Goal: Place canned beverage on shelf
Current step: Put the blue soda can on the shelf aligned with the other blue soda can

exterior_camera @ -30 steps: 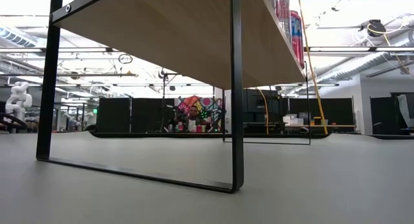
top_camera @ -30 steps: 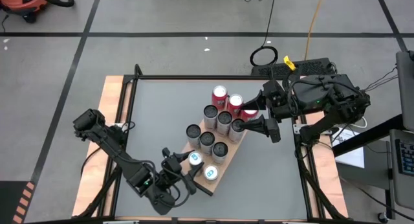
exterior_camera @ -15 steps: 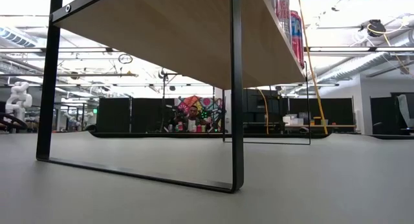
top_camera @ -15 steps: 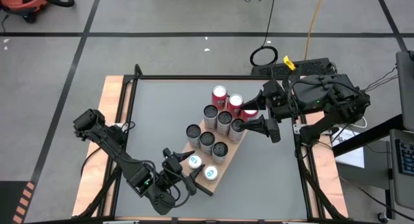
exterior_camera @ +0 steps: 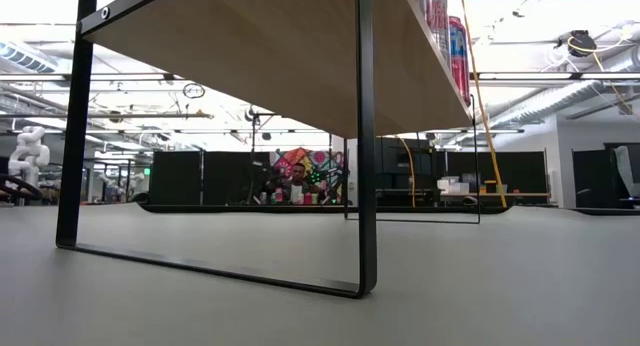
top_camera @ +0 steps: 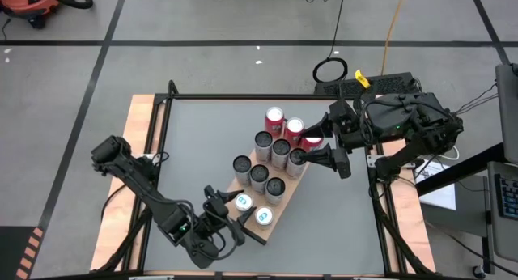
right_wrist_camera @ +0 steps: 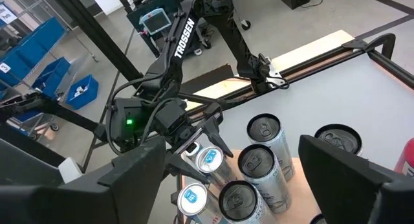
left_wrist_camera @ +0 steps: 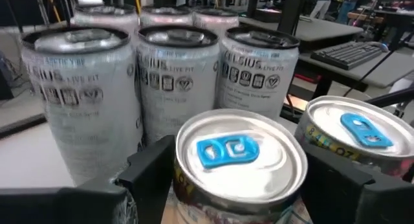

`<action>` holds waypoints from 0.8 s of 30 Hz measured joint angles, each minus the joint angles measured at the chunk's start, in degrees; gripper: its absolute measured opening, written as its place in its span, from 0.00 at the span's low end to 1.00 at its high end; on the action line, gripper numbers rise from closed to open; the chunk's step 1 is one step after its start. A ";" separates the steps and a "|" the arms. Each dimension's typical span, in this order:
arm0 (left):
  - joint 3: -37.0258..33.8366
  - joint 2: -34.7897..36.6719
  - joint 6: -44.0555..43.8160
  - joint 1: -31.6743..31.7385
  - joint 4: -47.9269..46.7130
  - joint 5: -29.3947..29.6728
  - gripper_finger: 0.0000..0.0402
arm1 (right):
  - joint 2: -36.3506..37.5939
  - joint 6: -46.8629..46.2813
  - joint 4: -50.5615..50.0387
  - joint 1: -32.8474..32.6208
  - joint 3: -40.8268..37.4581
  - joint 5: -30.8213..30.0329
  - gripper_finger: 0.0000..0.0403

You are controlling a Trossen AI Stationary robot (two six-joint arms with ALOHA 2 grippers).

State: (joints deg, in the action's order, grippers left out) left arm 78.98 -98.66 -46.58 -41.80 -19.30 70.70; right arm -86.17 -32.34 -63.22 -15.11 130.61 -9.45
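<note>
The shelf [top_camera: 285, 201] is a light-brown board on black legs, lying slantwise on the grey table. Its underside [exterior_camera: 250, 56] fills the low view. Several silver and red cans [top_camera: 279, 146] stand upright on it. Two white-topped cans with blue tabs stand at its near end, one [top_camera: 243, 199] beside the other [top_camera: 263, 216]. My left gripper [top_camera: 235, 211] is at that near end, part open around the first blue-tab can [left_wrist_camera: 236, 153]. My right gripper [top_camera: 314, 146] is open over the far-end cans and touches nothing. Its fingers spread wide in the right wrist view [right_wrist_camera: 233, 153]. My left gripper has let go of the blue-tab can between its two open fingers, on opposite sides of the wall just under the top rim [left_wrist_camera: 187, 193]. The fingers [left_wrist_camera: 149, 175] come about level from the table's near left side. The can stands upright on the shelf's near end.
The silver cans [left_wrist_camera: 84, 88] stand packed just beyond the released can, and the second blue-tab can [left_wrist_camera: 352, 130] is right beside it. Bare grey tabletop [top_camera: 202, 142] lies left of the shelf. The shelf's black leg frame [exterior_camera: 365, 136] stands on the table.
</note>
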 joint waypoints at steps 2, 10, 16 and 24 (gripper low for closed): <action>0.00 0.69 2.63 -0.07 1.03 -0.05 0.72 | 0.00 -0.21 0.02 0.00 0.00 0.00 0.81; 0.00 5.63 6.90 -0.32 2.37 -1.06 0.72 | 0.00 -0.37 0.02 0.02 0.00 -1.42 0.81; 0.02 10.83 7.97 -0.96 1.45 -9.23 0.72 | 0.00 -0.41 0.00 0.02 0.00 -1.32 0.81; 0.09 16.89 -3.88 -1.53 -15.72 -12.01 0.70 | 0.00 -0.40 0.00 -0.45 0.00 -1.07 0.81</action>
State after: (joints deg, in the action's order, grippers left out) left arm 79.07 -81.77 -50.46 -43.33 -35.02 58.68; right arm -86.17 -32.75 -63.22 -15.56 130.61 -10.52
